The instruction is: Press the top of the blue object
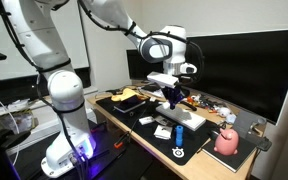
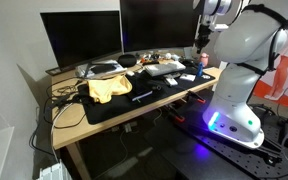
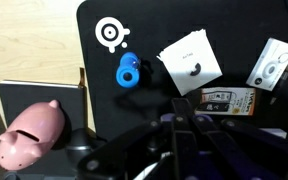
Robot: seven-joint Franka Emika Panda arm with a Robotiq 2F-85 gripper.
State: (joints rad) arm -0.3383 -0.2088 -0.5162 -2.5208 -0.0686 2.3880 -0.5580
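The blue object (image 3: 130, 72) is a small bright-blue cylinder seen from above in the wrist view, standing on the black desk mat (image 3: 184, 20). It also shows in an exterior view (image 1: 181, 133), in front of the white keyboard (image 1: 180, 117). My gripper (image 3: 181, 122) is shut with nothing in it. It hangs above the mat, off to one side of the blue object and apart from it. In an exterior view the gripper (image 1: 172, 97) is above the keyboard area. It also shows in the exterior view from the robot's other side (image 2: 202, 45), above the far end of the desk.
A pink pig-shaped object (image 3: 34, 135) sits on a dark pad beside the mat, also in an exterior view (image 1: 226, 142). A white round logo (image 3: 112, 33), a white box (image 3: 191, 62), a white packet (image 3: 272, 62) and a printed card (image 3: 229, 100) lie on the mat. Monitors (image 1: 234, 60) stand behind.
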